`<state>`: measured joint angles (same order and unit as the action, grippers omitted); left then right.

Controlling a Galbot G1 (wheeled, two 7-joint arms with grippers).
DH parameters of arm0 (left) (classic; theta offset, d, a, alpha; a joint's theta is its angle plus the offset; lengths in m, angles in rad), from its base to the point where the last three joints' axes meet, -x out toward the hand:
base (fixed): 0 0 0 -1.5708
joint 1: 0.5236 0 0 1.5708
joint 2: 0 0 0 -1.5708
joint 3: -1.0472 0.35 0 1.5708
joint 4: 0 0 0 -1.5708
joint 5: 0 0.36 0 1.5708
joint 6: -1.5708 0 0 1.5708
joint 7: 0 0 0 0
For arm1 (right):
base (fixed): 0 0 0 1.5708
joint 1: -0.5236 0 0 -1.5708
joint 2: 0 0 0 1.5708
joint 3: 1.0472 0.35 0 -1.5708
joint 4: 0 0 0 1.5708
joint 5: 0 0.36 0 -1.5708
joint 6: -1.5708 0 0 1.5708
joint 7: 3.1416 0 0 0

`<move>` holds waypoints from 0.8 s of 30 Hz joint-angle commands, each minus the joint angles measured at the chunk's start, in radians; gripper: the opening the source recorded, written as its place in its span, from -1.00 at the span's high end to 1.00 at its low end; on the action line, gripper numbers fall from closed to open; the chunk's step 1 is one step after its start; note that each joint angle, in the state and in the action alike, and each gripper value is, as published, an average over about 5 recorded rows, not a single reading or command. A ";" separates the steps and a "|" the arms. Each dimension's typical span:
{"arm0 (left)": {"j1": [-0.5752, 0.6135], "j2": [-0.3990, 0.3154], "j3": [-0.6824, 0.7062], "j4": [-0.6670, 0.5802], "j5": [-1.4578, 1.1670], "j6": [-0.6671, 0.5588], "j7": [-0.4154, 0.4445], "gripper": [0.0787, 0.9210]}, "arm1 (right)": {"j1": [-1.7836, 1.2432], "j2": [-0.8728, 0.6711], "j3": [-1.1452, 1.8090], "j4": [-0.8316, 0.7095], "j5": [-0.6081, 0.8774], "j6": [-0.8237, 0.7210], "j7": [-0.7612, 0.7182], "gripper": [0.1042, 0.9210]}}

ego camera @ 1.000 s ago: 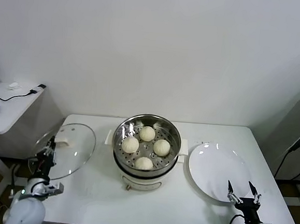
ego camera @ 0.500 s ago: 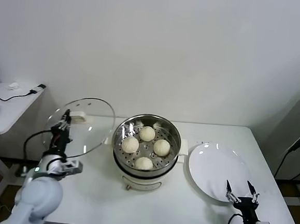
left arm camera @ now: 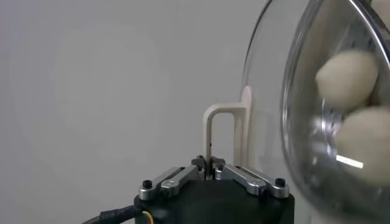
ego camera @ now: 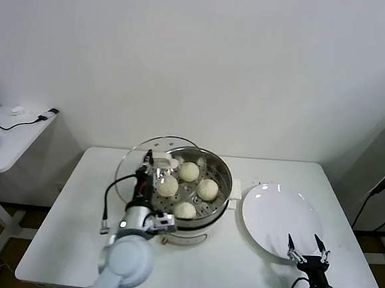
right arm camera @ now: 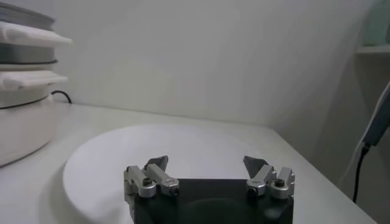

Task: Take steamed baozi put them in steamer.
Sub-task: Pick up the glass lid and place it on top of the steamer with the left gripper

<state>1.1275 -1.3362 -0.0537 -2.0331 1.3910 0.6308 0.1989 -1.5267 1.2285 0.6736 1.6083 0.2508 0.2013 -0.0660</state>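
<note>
Swung over to the steamer (ego camera: 189, 184), left end effector (left arm camera: 209, 172) grips the tilted lid (ego camera: 153, 155); right end effector (ego camera: 304, 251) released.

Left gripper (left arm camera: 209, 172): black body, silver finger links with dark screws, a black cable alongside; behind it a rounded white arm casing (ego camera: 127, 259); right gripper (right arm camera: 208, 173): black block, silver links, dark pointed fingertips (right arm camera: 157, 162).

No readable text, label, brand, number or sign is showing in any view. The steamer (ego camera: 188, 187), the glass lid (ego camera: 152, 162), the plate (ego camera: 281, 221) and the table (ego camera: 72, 234) are all appearing plain, carrying no markings that can be read.
</note>
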 commanded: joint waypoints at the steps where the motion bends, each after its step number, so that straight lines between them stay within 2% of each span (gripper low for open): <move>1: -0.055 -0.208 0.190 0.128 0.213 0.064 0.047 0.85 | -0.004 0.000 0.000 -0.007 0.010 0.013 0.001 -0.76; 13: -0.065 -0.253 0.185 0.232 0.255 0.067 0.023 0.85 | -0.006 0.005 -0.007 -0.018 0.019 0.032 0.006 -0.76; 24: -0.059 -0.235 0.154 0.274 0.292 0.047 0.006 0.85 | -0.008 0.012 -0.007 -0.019 0.019 0.049 0.011 -0.76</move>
<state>1.0716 -1.5502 0.0929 -1.8088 1.6420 0.6764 0.2109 -1.5343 1.2396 0.6652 1.5890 0.2679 0.2443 -0.0560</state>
